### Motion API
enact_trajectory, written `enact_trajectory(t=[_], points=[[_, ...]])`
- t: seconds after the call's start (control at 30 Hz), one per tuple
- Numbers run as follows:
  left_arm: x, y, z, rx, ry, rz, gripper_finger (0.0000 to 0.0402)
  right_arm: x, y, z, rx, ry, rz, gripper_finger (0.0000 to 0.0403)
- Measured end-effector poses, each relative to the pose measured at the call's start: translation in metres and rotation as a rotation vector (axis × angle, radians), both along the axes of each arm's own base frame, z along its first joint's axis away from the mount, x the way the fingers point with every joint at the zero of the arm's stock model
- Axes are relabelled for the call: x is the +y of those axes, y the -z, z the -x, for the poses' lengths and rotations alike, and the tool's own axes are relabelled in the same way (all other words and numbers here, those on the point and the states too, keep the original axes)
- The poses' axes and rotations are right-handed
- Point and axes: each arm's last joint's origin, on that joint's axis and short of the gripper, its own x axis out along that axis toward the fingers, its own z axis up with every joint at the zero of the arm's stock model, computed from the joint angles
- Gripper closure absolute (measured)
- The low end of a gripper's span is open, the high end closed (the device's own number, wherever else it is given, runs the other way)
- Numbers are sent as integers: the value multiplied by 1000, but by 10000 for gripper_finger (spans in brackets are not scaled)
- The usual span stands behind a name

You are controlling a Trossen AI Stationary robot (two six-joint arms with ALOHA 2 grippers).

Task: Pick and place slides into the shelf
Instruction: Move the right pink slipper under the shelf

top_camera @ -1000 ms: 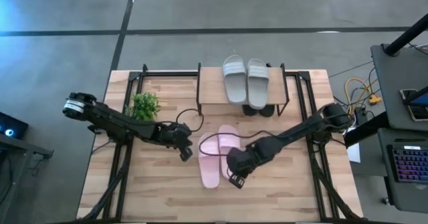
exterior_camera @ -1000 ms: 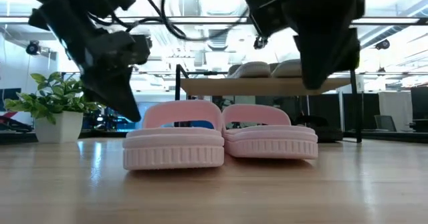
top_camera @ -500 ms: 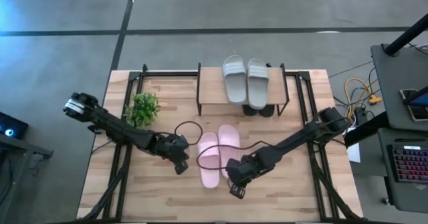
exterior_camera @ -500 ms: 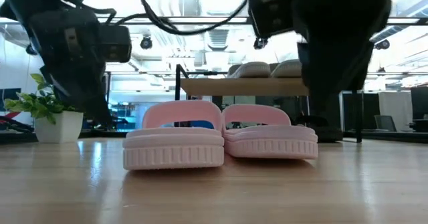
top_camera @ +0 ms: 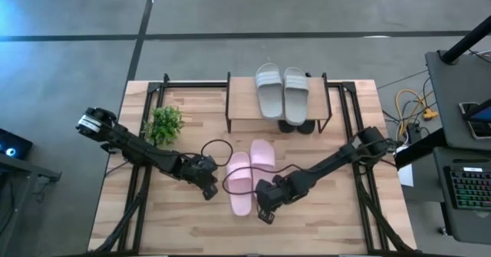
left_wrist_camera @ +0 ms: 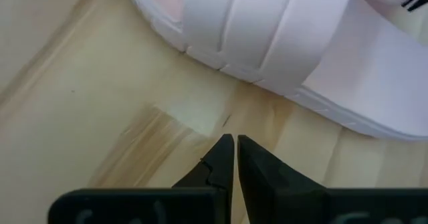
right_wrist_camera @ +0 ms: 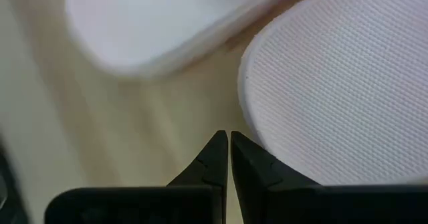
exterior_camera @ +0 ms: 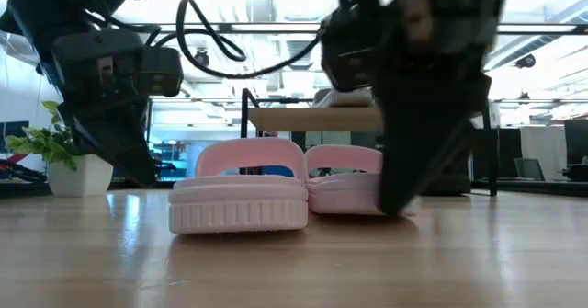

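The pale pink slides lay side by side on the table, in the middle of its near half, heels toward the front edge. The right gripper was low at the heel end of the pair, just beside the right-hand pink slide, its fingers pressed together with nothing between them. The left gripper sat close to the outer edge of the left-hand pink slide, its fingers likewise all but closed and empty. Farther back, a small green plant stood near the left side. At the far edge stood the shelf, the light grey slides on its plank top and the black slides beneath it.
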Motion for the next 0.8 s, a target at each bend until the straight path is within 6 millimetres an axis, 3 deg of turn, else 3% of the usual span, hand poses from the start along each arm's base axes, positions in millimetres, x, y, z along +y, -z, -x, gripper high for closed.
enact_trajectory(t=[0.23, 0.43, 0.6, 0.8], points=[[1, 0, 0, -2, -10, -13, 395, -35, 1, -11, -6, 121, 105, 390], [1, 0, 0, -2, -10, -13, 395, -76, 6, -7, 112, 247, 289, 390], [2, 0, 0, -9, -24, -30, 395, -102, 5, -15, 73, 275, 371, 390], [2, 0, 0, -9, -26, -33, 395, -103, -2, -23, 50, 184, 271, 390]])
